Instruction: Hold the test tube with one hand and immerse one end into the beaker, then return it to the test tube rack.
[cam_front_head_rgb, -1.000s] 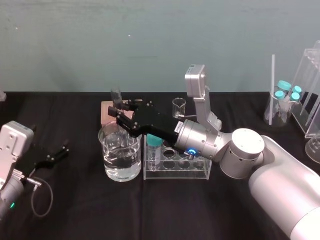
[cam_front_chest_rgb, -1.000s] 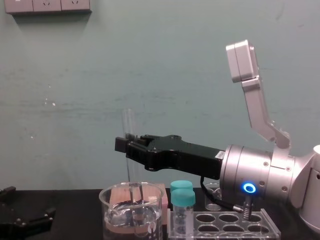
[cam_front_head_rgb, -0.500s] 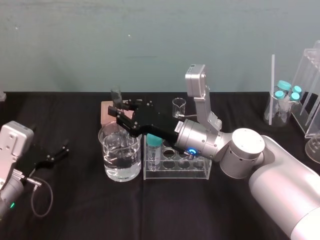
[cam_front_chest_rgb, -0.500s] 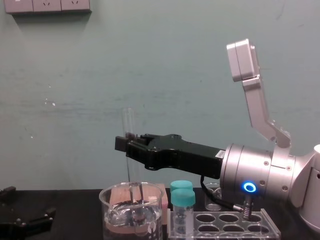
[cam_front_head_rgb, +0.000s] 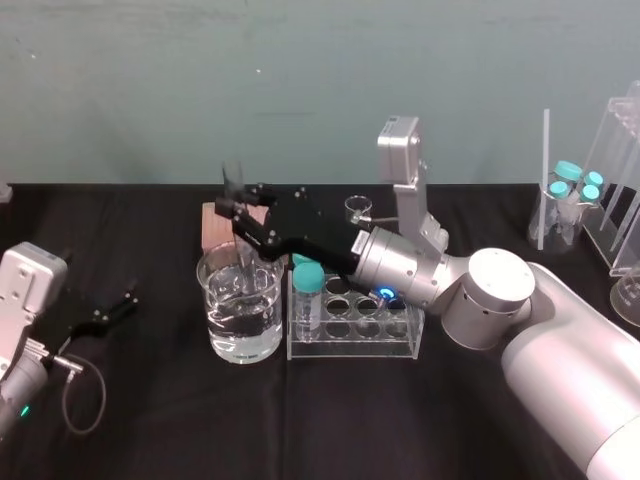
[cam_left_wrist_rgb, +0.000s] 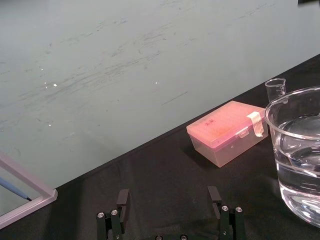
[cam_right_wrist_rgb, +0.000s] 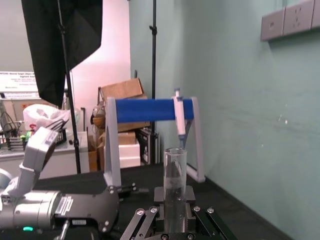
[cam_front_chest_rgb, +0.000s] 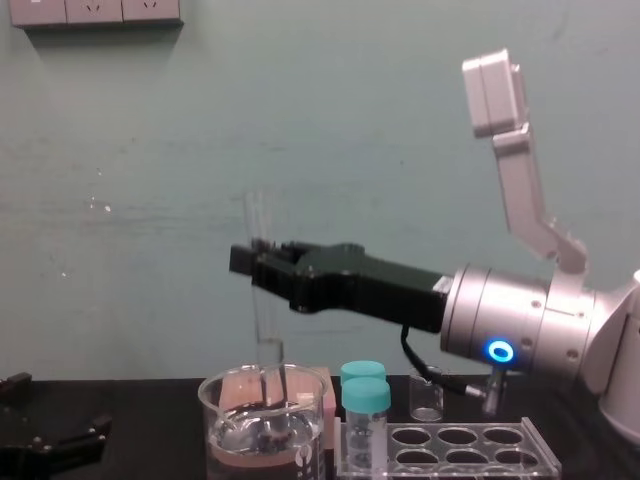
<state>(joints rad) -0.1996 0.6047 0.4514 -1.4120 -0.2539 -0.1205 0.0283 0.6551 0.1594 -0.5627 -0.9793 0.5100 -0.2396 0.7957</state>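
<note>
1. Gripping the test tube (cam_front_chest_rgb: 262, 300) upright, closed on its upper part, the right end effector (cam_front_chest_rgb: 250, 262) hangs above the beaker (cam_front_head_rgb: 215, 300).
2. The tube's rounded end sits well below the beaker's rim, inside the beaker.
3. The right arm covers the back of the test tube rack (cam_front_head_rgb: 350, 348), and the chest view cuts off its base.
4. The left end effector (cam_left_wrist_rgb: 168, 200) sits low at the tabletop's (cam_front_head_rgb: 150, 420) left, fingers spread and empty.
</note>
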